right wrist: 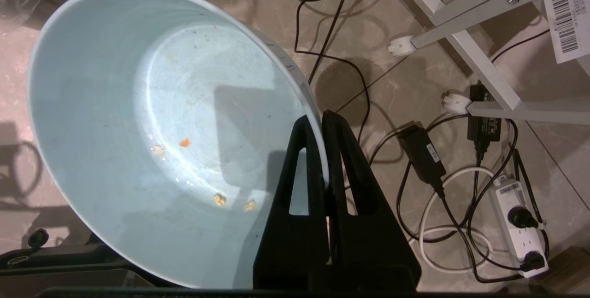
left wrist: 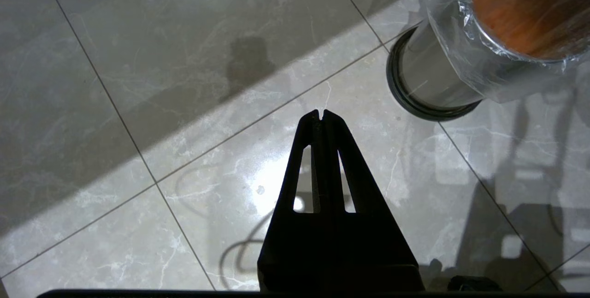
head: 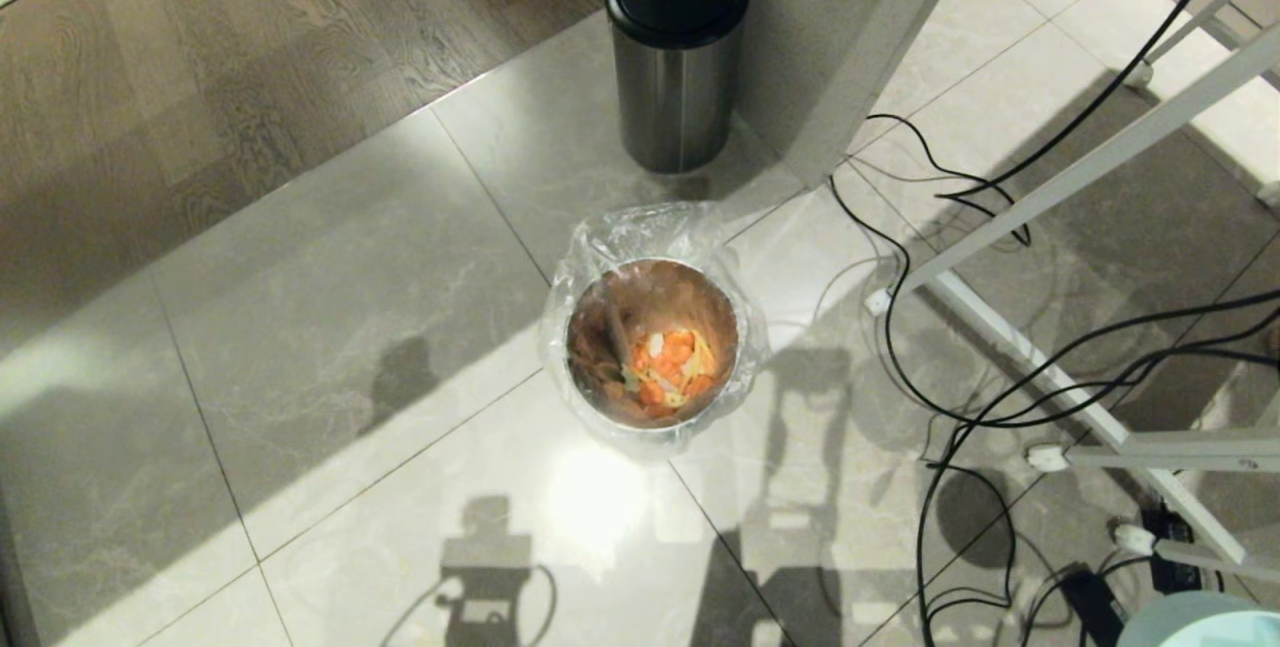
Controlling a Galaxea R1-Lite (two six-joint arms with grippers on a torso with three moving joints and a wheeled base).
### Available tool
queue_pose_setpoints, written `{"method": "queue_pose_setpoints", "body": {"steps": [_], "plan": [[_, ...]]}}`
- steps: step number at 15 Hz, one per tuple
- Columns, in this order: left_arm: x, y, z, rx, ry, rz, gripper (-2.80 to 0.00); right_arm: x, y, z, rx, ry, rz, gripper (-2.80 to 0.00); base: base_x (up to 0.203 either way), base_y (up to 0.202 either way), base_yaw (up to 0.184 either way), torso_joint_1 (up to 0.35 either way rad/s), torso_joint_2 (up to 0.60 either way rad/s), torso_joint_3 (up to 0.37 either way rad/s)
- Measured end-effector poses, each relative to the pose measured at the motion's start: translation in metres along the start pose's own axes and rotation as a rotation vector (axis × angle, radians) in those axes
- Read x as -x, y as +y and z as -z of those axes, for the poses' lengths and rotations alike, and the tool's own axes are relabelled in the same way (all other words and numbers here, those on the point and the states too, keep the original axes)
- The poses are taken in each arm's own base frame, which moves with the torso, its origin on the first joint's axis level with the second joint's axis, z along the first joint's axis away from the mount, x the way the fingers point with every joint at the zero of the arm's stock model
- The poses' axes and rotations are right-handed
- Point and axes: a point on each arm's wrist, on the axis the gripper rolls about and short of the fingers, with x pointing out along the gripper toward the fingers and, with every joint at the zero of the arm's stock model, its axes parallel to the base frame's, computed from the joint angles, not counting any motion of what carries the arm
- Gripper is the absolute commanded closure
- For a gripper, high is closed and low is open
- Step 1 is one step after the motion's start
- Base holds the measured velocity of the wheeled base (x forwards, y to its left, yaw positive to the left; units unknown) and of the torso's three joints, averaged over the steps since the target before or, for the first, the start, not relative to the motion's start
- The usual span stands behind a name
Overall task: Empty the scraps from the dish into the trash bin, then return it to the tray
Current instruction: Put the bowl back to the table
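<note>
The trash bin (head: 601, 245), a small round metal bin with a crinkly clear bag over its rim, stands on the tiled floor in the middle of the head view. Orange and pale scraps (head: 670, 367) lie inside it. My right gripper (right wrist: 321, 118) is shut on the rim of the dish (right wrist: 138, 127), a pale blue bowl tilted toward the camera with only a few tiny crumbs (right wrist: 184, 142) stuck inside. An edge of the dish (head: 1200, 625) shows in the head view's lower right corner. My left gripper (left wrist: 321, 113) hangs shut and empty over the floor beside the trash bin (left wrist: 438, 77). The tray is out of view.
A taller steel bin with a black lid (head: 676, 57) stands behind the trash bin. To the right are white frame legs (head: 1050, 177) and tangled black cables (head: 960, 397). A power strip (right wrist: 518, 224) and a black adapter (right wrist: 421, 155) lie on the floor there.
</note>
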Motion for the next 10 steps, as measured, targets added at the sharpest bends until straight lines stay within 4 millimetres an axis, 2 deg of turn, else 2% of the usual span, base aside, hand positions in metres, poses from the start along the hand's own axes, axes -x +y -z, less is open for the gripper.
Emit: {"method": "queue_pose_setpoints", "body": {"steps": [10], "plan": [[0.0000, 0.0000, 0.0000, 0.000, 0.000, 0.000, 0.00, 0.0003, 0.0000, 0.0001, 0.003, -0.004, -0.024, 0.00, 0.000, 0.000, 0.000, 0.000, 0.00, 0.000]]}}
